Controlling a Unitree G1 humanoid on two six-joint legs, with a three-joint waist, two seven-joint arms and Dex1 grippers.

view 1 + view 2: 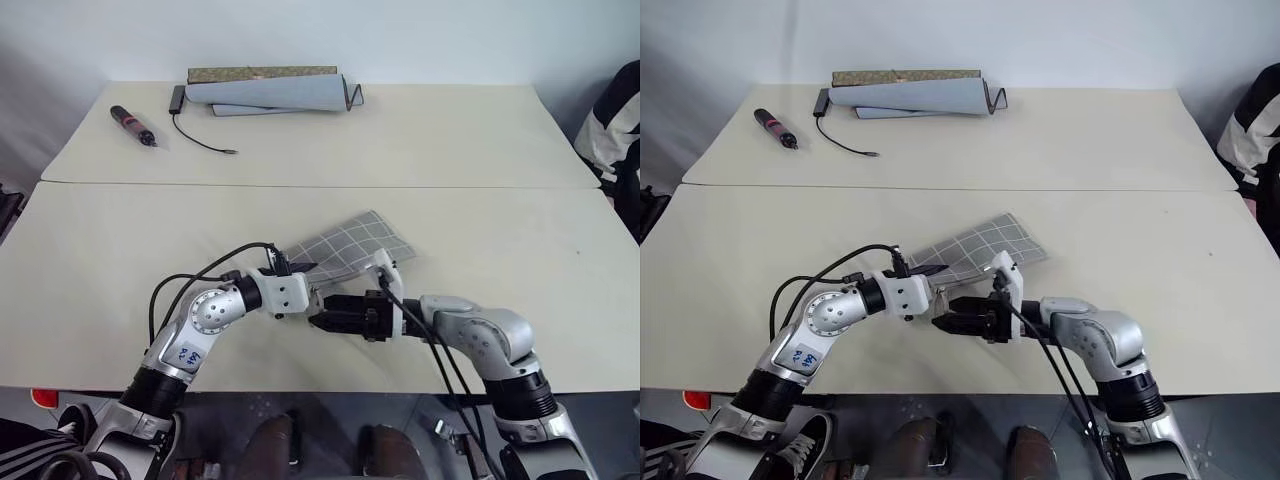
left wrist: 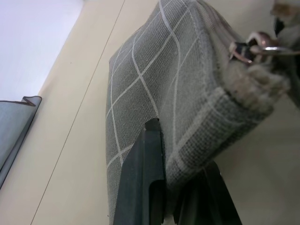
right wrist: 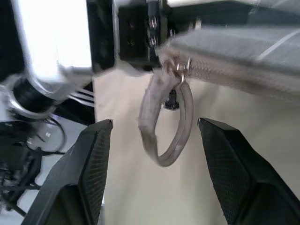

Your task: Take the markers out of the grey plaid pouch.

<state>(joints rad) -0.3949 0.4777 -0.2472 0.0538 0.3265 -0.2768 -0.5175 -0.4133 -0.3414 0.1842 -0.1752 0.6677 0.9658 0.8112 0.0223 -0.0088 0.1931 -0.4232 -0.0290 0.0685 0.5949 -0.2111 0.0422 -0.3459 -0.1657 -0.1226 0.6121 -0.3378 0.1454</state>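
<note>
Head view: grey plaid pouch (image 1: 352, 244) at frame centre on table (image 1: 500, 240), left gripper (image 1: 306, 291) clamped on its near corner.

Left wrist view: fingers (image 2: 143, 187) pinch pouch corner; zip closed.

Right wrist view: right gripper (image 3: 154, 157) spread wide around loop pull (image 3: 166, 126), not touching. Risk: closing off-centre, loop slips out.
</note>
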